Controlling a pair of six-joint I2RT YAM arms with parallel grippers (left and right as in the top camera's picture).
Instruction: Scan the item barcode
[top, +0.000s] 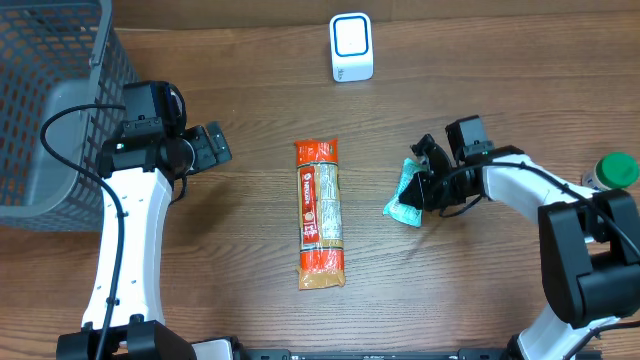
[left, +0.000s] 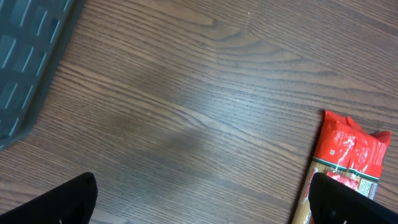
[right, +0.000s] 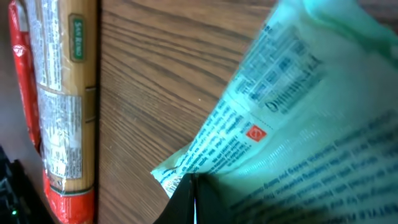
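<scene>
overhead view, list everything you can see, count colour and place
pasta pack: 1, red and tan, flat at the table's middle
pouch: 1, pale green, right of the pasta pack
scanner: 1, white with a blue-rimmed window, far edge, centre
basket: 1, grey mesh, far left corner
cap: 1, green, right edge, what is under it is unclear
table: 1, brown wood, under it all
left gripper: 1, black, open and empty, left of the pasta pack
right gripper: 1, black, shut on the pouch
</scene>
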